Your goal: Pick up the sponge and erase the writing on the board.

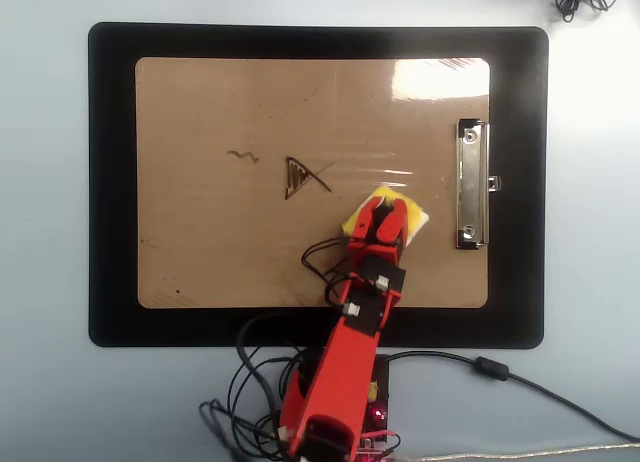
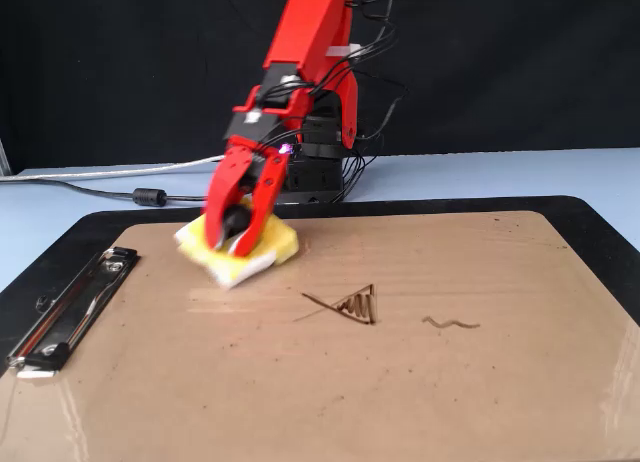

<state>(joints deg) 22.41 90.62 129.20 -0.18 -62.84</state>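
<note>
Now, gripper (image 2: 228,244) clamped narrow on black knob of sponge (image 2: 268,250), sponge resting on board (image 2: 400,382) between clip (image 2: 70,307) and writing (image 2: 352,304); best move, by my judgement: keep pad flat, press lightly, sweep across fish remnant, then on to squiggle (image 2: 450,324); fixed view shows knob between jaws; overhead view hides knob under arm, but shows mat (image 1: 110,182) framing board and wiping path in plan.

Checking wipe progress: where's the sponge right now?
On the board, right of centre in the overhead view: the sponge sits between the fish drawing and the metal clip, with the pincer clamped on its knob.
</note>
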